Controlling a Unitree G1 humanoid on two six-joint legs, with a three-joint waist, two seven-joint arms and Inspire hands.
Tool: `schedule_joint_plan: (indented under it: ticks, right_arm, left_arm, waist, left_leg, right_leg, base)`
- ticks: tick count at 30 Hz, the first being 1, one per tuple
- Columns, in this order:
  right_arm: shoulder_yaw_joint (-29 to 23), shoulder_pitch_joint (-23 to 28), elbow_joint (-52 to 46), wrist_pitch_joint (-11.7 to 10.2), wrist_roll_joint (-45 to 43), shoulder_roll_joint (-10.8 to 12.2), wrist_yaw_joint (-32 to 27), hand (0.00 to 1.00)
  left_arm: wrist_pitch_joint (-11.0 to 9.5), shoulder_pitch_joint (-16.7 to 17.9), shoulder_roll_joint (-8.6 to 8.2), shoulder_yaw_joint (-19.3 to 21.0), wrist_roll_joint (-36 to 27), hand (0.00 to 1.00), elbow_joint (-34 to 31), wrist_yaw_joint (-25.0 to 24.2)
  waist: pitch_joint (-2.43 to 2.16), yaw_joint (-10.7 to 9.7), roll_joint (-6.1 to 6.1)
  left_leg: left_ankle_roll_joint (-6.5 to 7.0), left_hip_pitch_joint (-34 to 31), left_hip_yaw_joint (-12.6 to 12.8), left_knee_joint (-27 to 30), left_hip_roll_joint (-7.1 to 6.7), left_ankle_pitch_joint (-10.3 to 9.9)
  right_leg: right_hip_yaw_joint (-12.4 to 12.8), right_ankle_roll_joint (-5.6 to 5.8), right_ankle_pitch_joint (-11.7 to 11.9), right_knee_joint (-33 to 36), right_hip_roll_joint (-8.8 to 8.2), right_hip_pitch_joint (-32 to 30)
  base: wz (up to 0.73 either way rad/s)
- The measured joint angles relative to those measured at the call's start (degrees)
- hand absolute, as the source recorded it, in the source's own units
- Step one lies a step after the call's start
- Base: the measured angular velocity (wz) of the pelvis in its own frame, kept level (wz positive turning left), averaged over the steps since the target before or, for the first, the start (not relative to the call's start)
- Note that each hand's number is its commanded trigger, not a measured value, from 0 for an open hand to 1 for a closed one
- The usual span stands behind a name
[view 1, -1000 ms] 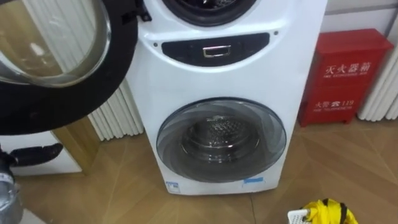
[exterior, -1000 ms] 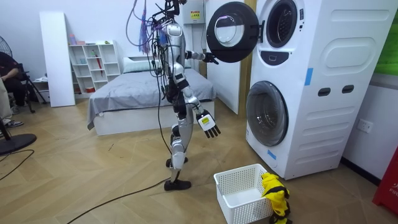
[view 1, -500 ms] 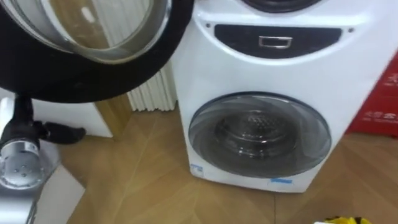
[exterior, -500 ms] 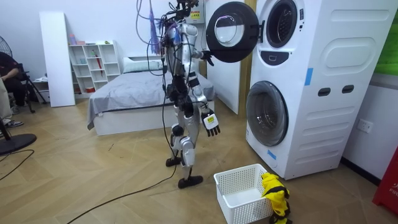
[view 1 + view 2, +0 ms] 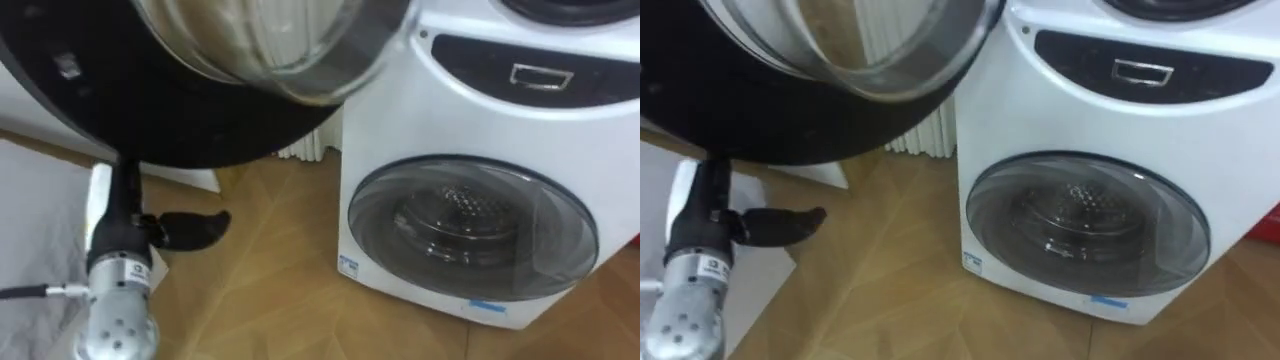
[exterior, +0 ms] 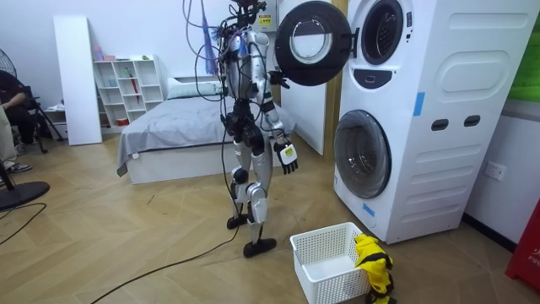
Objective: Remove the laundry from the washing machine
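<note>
The upper washing machine (image 6: 381,32) has its round black door (image 5: 200,90) swung open toward me. My left hand (image 5: 190,228) is just under that door's lower edge, fingers straight and empty; in the room view my left hand (image 6: 278,80) is raised to the door. My right hand (image 6: 288,158) hangs by my thigh, fingers relaxed, holding nothing. A yellow garment (image 6: 374,262) drapes over a corner of the white laundry basket (image 6: 325,262) on the floor before the lower machine (image 5: 470,230), whose door is closed.
A white radiator (image 5: 300,150) stands left of the machines. Behind me are a bed (image 6: 186,127) and a white shelf (image 6: 126,84). A person (image 6: 10,101) sits at the room view's left edge. A red box (image 6: 527,253) is at the far right.
I have stepped nearer the machines and my view has swung left, so the door looms larger. The right hand has risen a little. The basket has not moved.
</note>
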Motion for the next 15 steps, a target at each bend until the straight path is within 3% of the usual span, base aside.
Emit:
schedule_joint_plan:
  ticks: [2, 5, 9, 10, 12, 13, 14, 15]
  right_arm:
    - [0.8, -0.4, 0.3, 0.0, 0.7, 0.6, 0.3, 0.0]
    - [1.0, -1.2, -0.1, 0.0, 1.6, 0.7, 0.3, 0.0]
    - [1.0, -1.0, -2.0, -0.2, 3.2, 0.6, 0.3, 0.0]
    - [1.0, -1.0, -2.0, -0.3, 3.3, 0.6, 0.3, 0.0]
    - [1.0, -1.1, -2.0, -1.1, 3.5, 0.6, 0.4, 0.0]
    - [1.2, -1.0, -2.1, -1.3, 3.5, 0.6, 0.3, 0.0]
    - [1.6, -0.9, -2.1, -1.6, 3.5, 0.6, 0.2, 0.0]
    - [2.0, -0.7, -2.1, -1.7, 3.5, 0.5, 0.1, 0.0]
  left_arm:
    - [-0.7, 1.1, -0.63, -1.6, -0.1, 0.0, 0.0, 0.0]
    - [-3.3, 4.6, -0.38, -3.9, 0.1, 0.0, 0.0, 0.0]
    - [-6.8, 8.7, 0.45, -8.7, 1.9, 0.0, 1.3, -3.5]
    - [-7.2, 8.7, 0.63, -9.8, 2.0, 0.0, 2.2, -4.3]
    - [-10.0, 8.6, 0.88, -14.1, 2.0, 0.0, 3.7, -7.5]
    - [-10.8, 8.4, 0.88, -15.2, 1.9, 0.0, 4.5, -8.4]
    - [-12.4, 7.6, 0.55, -16.7, 1.3, 0.0, 6.8, -9.2]
    - [-14.5, 6.3, 1.26, -18.5, 0.9, 0.0, 8.6, -11.4]
  waist:
    - [-0.01, -0.3, -0.35]
    - [0.03, -2.9, -0.56]
    - [-0.21, -4.2, -1.06]
    - [-0.24, -4.8, -1.09]
    - [-0.84, -6.9, -1.15]
    - [-0.92, -7.9, -1.05]
    - [-1.1, -10.0, -0.99]
    - [-1.23, -11.5, -0.97]
  left_leg:
    - [0.57, 0.5, 0.7, -0.3, -0.19, 0.3]
    - [2.48, 1.4, 2.6, -1.6, -0.67, 1.0]
    - [2.9, 2.1, 7.1, -1.3, -0.34, 0.6]
    - [2.83, 2.1, 7.6, -1.1, -0.32, 0.5]
    - [2.82, 2.2, 10.3, -0.9, -0.05, 0.5]
    - [2.8, 2.4, 10.7, -0.8, 0.11, 0.5]
    - [2.69, 2.7, 11.2, -0.8, 0.22, 0.6]
    - [2.51, 3.1, 11.5, -0.9, 0.23, 0.6]
  right_leg:
    - [-0.5, 0.14, 0.2, 0.5, -0.26, 0.1]
    - [-0.3, 0.43, 0.3, 1.1, -0.83, 0.0]
    - [-0.8, 0.96, 1.2, 1.4, -0.95, -0.4]
    - [-0.8, 1.2, 1.3, 1.4, -1.0, -0.5]
    - [-0.6, 1.62, 1.6, 1.3, -0.92, -0.9]
    - [-0.4, 1.55, 1.8, 1.3, -0.82, -0.9]
    - [-0.3, 1.49, 1.9, 1.3, -0.77, -1.3]
    - [-0.2, 1.46, 1.6, 1.1, -0.69, -1.4]
  base:
    - [-0.06]
    - [-0.08]
    - [-0.53]
    - [-0.5]
    - [-0.58]
    - [-0.45]
    - [-0.3]
    - [-0.4]
